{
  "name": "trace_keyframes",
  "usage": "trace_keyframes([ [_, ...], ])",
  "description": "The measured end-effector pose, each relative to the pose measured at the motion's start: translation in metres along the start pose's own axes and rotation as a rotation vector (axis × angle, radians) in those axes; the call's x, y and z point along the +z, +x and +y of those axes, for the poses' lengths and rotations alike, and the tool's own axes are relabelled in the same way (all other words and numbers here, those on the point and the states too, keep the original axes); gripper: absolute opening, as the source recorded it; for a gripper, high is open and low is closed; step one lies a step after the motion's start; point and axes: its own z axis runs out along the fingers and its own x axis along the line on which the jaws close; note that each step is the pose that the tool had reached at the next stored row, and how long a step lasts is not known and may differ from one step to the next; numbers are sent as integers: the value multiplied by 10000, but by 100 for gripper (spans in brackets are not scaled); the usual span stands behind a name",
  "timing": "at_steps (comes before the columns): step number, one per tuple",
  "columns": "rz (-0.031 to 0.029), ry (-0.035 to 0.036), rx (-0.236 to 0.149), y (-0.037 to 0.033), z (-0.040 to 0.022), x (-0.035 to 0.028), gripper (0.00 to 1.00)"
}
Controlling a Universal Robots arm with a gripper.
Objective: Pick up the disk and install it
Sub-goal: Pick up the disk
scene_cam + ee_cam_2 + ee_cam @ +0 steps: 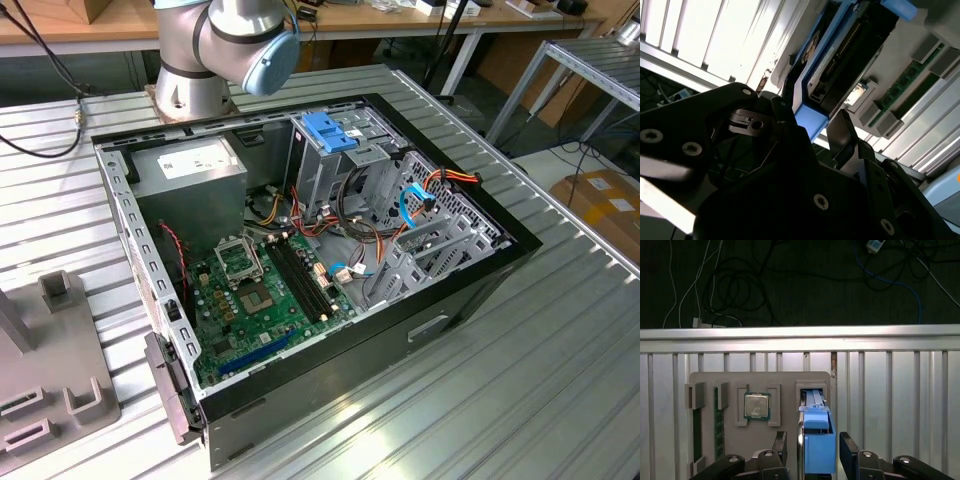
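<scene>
A ribbed silver aluminium tabletop point(560, 360) is carrying a black open-sided metal computer case point(330, 375), lying flat at its middle. A grey slotted plastic holder block point(60, 380) is sitting toward the exterior view's left, seemingly just clear of the case.

The hand point(813, 437) straddles the upright disk point(817, 450) in the first wrist view, with a narrow gap on each side. Slot walls of the grey fixture point(790, 381) hem the disk low down, and a processor chip point(757, 406) sits just beside. In the exterior view, cables point(352, 205) cross the computer case point(400, 345) beside the drive cage point(325, 165). The tabletop point(540, 380) on the exterior view's right offers open passage.
</scene>
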Motion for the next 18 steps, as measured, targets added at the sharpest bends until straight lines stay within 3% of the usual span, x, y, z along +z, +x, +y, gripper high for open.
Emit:
trace_keyframes([
  [9, 1, -1, 0, 25, 19, 63, 54],
  [18, 1, 0, 0, 2, 19, 62, 54],
])
